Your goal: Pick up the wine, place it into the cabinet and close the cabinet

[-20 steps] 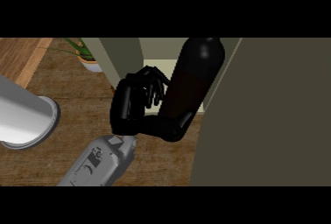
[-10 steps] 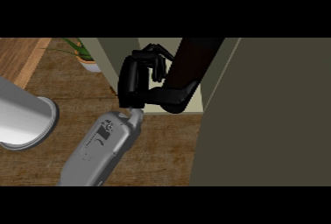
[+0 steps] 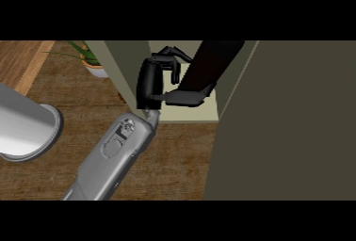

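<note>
At the bottom of the frame, a grey forearm (image 3: 111, 155) rises diagonally from lower left toward the centre over the brown wood-grain counter (image 3: 173, 160). At far left, a large grey cylinder (image 3: 21, 132) fills the edge; it may be the other arm, and its hand is out of sight. At the forearm's end, the black hand (image 3: 154, 84) reaches into the pale green open cabinet (image 3: 184, 115), with its fingers curled near the top and its thumb pressed against the dark wine bottle (image 3: 212, 63). The bottle stands inside the cabinet, upper centre, close to the cabinet's right inner wall. The large olive cabinet door (image 3: 292, 117) fills the right side, leaving a narrow opening. A small potted green plant (image 3: 90, 61) sits upper left.
</note>
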